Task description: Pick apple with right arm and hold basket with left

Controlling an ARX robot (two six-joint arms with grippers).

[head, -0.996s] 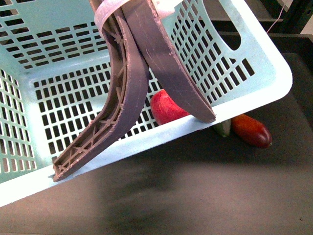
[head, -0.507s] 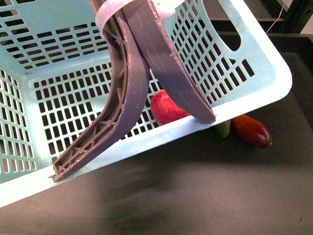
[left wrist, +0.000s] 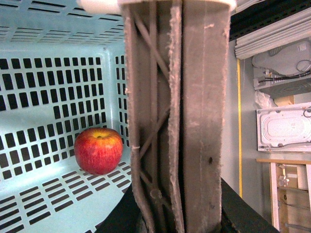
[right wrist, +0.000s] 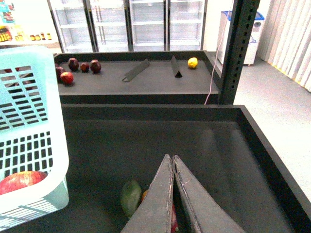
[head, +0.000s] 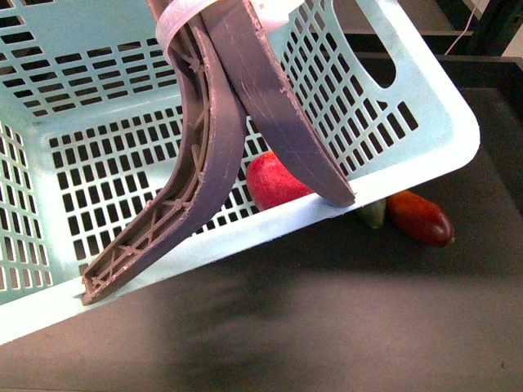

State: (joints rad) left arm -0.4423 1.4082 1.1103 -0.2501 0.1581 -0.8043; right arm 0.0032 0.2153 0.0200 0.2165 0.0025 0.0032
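The light teal basket [head: 409, 175] hangs tilted above the dark table. My left gripper's two brown fingers [head: 221, 139], on a white mount [head: 176, 20], rise out of the top of the front view. My left gripper [left wrist: 180, 216] is shut on the basket's rim. The red apple [head: 274, 181] with a yellow patch lies inside the basket on its slotted floor and also shows in the left wrist view [left wrist: 98, 150]. My right gripper [right wrist: 172, 158] is shut and empty over the table, to the right of the basket [right wrist: 29, 97]. The apple [right wrist: 22, 182] shows through the open top.
A red-orange mango [head: 421, 219] and a small green fruit [head: 373, 214] lie on the table beside the basket's right corner. The green fruit [right wrist: 130, 196] is just to the left of my right fingers. A dark raised wall [right wrist: 267, 155] bounds the table. Beyond it is another counter with fruit [right wrist: 73, 65].
The basket has shifted slightly to the left and tilted a little more, and the apple inside has moved with it. The mango and green fruit have not moved.
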